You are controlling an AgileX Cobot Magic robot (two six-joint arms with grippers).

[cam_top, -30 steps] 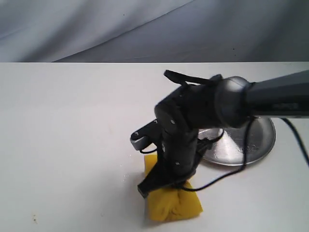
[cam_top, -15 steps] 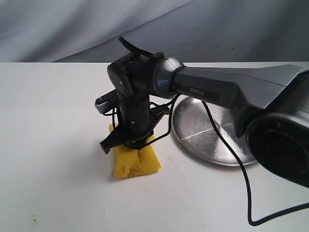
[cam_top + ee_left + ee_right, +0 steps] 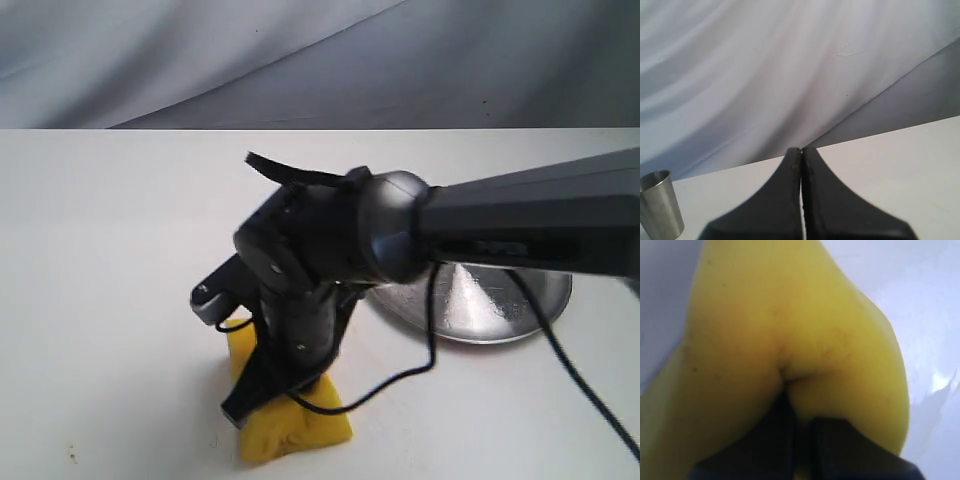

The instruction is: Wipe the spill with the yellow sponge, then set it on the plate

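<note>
The yellow sponge (image 3: 290, 425) lies pressed on the white table near the front, pinched and creased in the middle. My right gripper (image 3: 275, 385) is shut on it from above, its dark fingers sunk into the foam; in the right wrist view the sponge (image 3: 790, 340) bulges round the gripper (image 3: 800, 410). The steel plate (image 3: 500, 305) sits to the right, partly behind the arm. No spill shows; the sponge and arm cover that spot. My left gripper (image 3: 801, 150) is shut on nothing, held above the table and out of the exterior view.
A small steel cup (image 3: 659, 207) stands on the table in the left wrist view. A grey cloth backdrop (image 3: 300, 60) hangs behind the table. A tiny brown speck (image 3: 71, 455) lies at the front left. A black cable (image 3: 400, 375) loops from the right arm over the table.
The right gripper dragged the sponge back toward the front of the table after pushing it away and left half a second ago. The left gripper is not seen earlier.
</note>
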